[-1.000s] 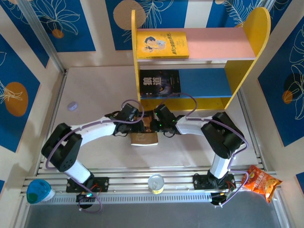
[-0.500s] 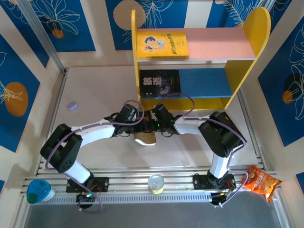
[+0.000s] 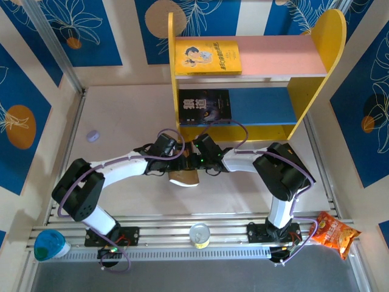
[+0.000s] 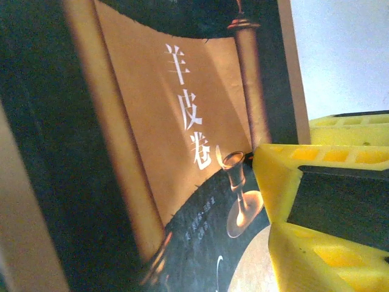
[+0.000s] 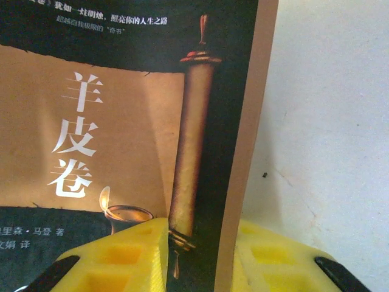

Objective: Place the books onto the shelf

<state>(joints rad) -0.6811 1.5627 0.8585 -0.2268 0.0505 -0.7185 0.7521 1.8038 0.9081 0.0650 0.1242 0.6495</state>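
Your two arms bend inward from their bases and meet in the middle, left gripper [image 3: 177, 162] and right gripper [image 3: 196, 158] almost nose to nose. Your right fingers [image 5: 121, 258] pinch the book [image 5: 109, 121] by its edge. How wide your left fingers [image 4: 316, 161] stand is unclear.

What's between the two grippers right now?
The tan scroll book, seen tilted in the top view. In the right wrist view the right gripper straddles its edge.
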